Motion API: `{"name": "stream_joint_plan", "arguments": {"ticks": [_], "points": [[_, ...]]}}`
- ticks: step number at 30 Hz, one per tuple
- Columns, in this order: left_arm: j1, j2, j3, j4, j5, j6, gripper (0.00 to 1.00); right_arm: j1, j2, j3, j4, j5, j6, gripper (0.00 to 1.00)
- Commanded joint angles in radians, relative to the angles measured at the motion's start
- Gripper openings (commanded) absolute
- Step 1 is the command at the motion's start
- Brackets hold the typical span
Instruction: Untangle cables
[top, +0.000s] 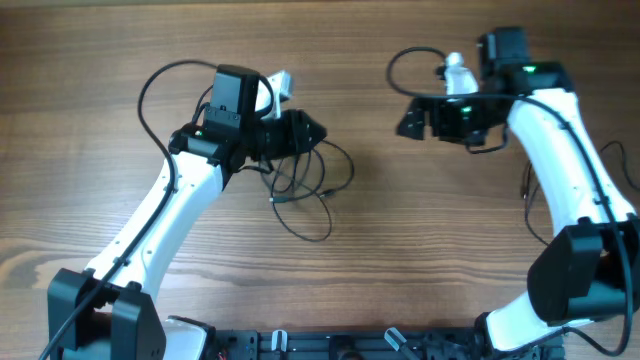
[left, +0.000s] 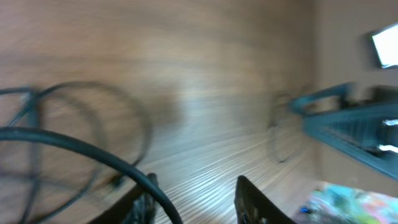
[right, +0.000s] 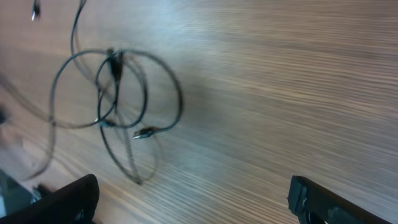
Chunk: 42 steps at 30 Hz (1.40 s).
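The cables are thin black cords lying in loose overlapping loops on the wooden table, left of centre. My left gripper hovers just above their upper edge, pointing right. Its wrist view is blurred and shows its jaws apart with bare wood between them and faint cord loops to the left. My right gripper is further right, pointing left, apart from the cables. Its jaws are wide open and empty. The looped cables with small plug ends lie ahead of them at upper left.
A thick black arm wire crosses in front of the left finger. The right arm shows at the right of the left wrist view. A thin cord end lies by the right arm. Black fixtures line the table's front edge.
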Motion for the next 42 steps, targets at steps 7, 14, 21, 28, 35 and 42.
{"name": "stream_joint_plan", "arguments": {"ticks": [7,14,21,28,35,42], "points": [[0.05,-0.007,0.003,-0.066,-0.162,0.033,0.42,0.273,-0.003,0.0,0.026,-0.023,-0.018,1.0],[0.05,-0.007,0.003,0.001,-0.162,-0.101,0.39,0.431,-0.003,0.0,0.156,-0.024,0.106,1.0],[0.1,-0.007,0.003,0.032,-0.161,-0.447,0.13,0.472,-0.003,0.0,0.333,-0.076,0.29,1.0],[0.125,-0.007,0.003,0.033,-0.096,-0.62,0.12,0.472,0.009,0.0,0.385,-0.076,0.35,0.97],[0.125,-0.007,0.003,0.151,0.002,-0.68,0.13,0.472,0.054,0.0,0.389,-0.11,0.398,0.89],[0.126,-0.007,0.003,0.267,0.065,-0.775,0.14,0.472,0.059,0.0,0.394,-0.109,0.401,0.79]]}}
